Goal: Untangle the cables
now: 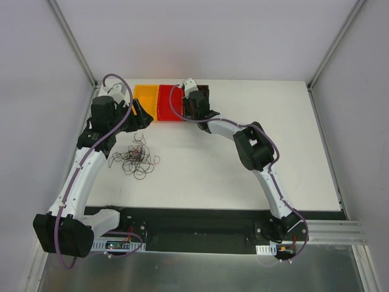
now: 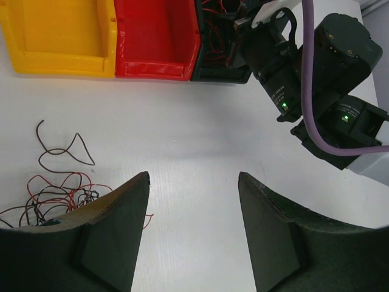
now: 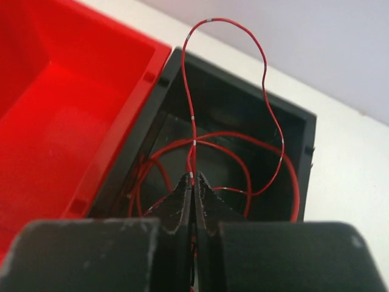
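**Top external:** high behind the arm bases, looking down on the whole worktop [image 1: 231, 176].
**Left wrist:** raised, facing the red bin [image 2: 155, 36] at 12 o'clock and the right arm [image 2: 328, 73] at 2 o'clock.
**Right wrist:** very near, looking into the black bin [image 3: 307, 137].
Red bin shared by all views.

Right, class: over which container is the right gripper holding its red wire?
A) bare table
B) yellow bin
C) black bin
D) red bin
C: in the right wrist view the shut right gripper pinches a red wire above the black bin, where more of it lies coiled.
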